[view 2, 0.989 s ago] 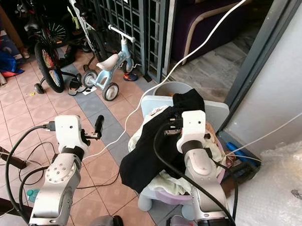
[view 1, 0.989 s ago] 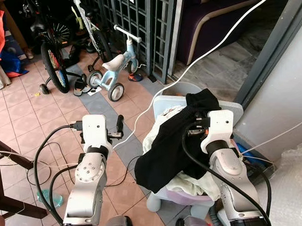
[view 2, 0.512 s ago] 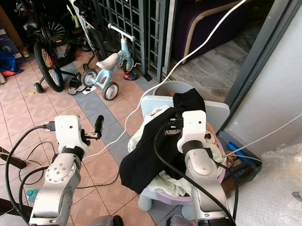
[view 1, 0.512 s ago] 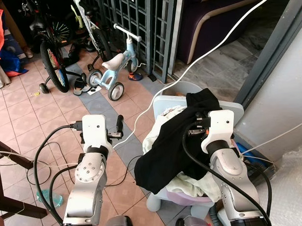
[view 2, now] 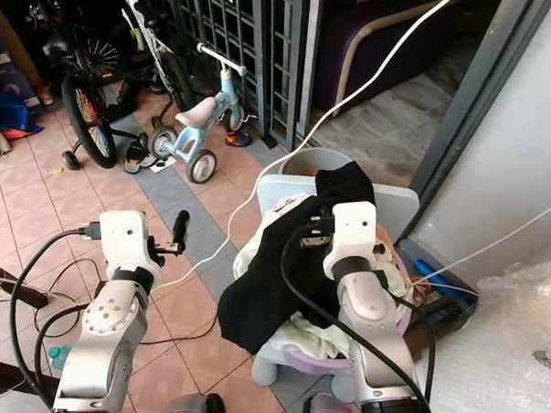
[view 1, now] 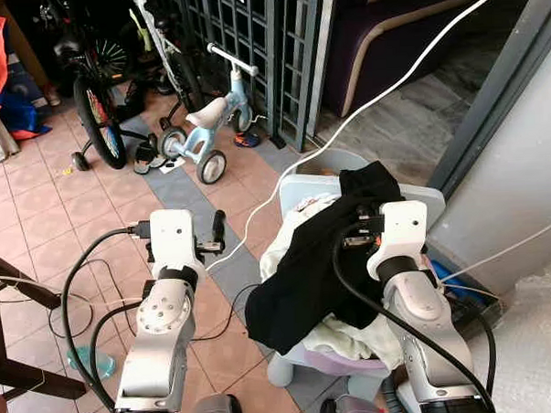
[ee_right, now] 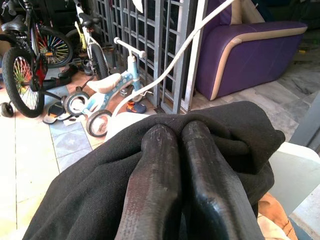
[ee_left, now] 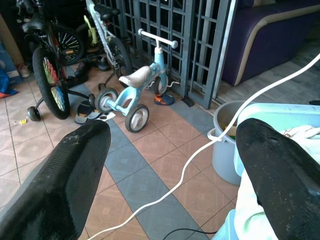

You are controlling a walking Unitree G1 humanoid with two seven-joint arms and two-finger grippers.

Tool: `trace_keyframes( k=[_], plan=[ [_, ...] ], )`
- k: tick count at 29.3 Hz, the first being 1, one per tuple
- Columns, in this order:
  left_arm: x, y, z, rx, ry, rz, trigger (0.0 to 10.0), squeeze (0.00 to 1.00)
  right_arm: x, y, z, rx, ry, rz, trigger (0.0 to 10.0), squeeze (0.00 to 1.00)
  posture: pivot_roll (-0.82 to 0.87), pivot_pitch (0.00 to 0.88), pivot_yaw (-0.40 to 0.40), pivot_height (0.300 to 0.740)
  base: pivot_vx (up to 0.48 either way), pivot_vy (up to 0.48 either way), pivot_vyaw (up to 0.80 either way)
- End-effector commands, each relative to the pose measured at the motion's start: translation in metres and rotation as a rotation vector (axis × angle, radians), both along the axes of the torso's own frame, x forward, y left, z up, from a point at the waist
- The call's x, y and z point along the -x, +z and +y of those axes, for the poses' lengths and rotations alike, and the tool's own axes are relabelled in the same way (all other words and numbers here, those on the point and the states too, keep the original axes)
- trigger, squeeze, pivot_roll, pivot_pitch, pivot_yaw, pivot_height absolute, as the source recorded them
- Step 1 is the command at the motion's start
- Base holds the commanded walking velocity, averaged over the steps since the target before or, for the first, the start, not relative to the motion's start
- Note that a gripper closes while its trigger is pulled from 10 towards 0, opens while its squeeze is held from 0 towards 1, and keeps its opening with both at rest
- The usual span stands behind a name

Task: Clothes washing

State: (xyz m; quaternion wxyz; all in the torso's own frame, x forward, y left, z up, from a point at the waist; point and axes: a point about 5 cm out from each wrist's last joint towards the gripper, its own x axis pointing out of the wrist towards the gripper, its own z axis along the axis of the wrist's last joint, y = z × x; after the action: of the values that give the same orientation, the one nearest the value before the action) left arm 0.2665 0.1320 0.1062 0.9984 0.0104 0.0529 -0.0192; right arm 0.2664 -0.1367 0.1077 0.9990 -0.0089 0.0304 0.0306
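Tiled porch floor, children's bikes at 11 o'clock, metal grille behind. Laundry basket stands at 5 o'clock, heaped with pale clothes. Black garment drapes over the heap and hangs down the basket's near side. Right pincer is clenched on a fold at the garment's upper end, fingers pressed together with cloth bunched around them. Left pincer is released, jaws wide, holding nothing, beside the basket at 9 o'clock. Judgement: garment soft, light, limp; will sag and trail. Grip a bunched fold, lift high to clear the rim.
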Motion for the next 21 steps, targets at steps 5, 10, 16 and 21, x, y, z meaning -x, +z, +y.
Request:
trace_keyframes(
  k=[5, 10, 16, 21],
  plan=[
    [0.0003, 0.0031, -0.0007, -0.001, 0.002, -0.008, 10.0, 0.00, -0.0005, 0.0070, 0.0010, -0.001, 0.004, -0.028, 10.0, 0.00, 0.01, 0.059, 0.007, 0.740, 0.000, 0.000, 0.00],
    [0.0003, 0.0031, -0.0007, -0.001, 0.002, -0.008, 10.0, 0.00, -0.0005, 0.0070, 0.0010, -0.001, 0.004, -0.028, 10.0, 0.00, 0.01, 0.059, 0.007, 0.740, 0.000, 0.000, 0.00],
    [0.0003, 0.0031, -0.0007, -0.001, 0.002, -0.008, 10.0, 0.00, -0.0005, 0.0070, 0.0010, -0.001, 0.004, -0.028, 10.0, 0.00, 0.01, 0.059, 0.007, 0.740, 0.000, 0.000, 0.00],
    [-0.0051, 0.0106, -0.0028, -0.004, -0.002, -0.037, 10.0, 0.00, -0.0078, 0.0079, -0.0059, 0.029, 0.003, -0.029, 10.0, 0.00, 0.01, 0.090, 0.014, 0.740, 0.000, 0.000, 0.00]
  ],
)
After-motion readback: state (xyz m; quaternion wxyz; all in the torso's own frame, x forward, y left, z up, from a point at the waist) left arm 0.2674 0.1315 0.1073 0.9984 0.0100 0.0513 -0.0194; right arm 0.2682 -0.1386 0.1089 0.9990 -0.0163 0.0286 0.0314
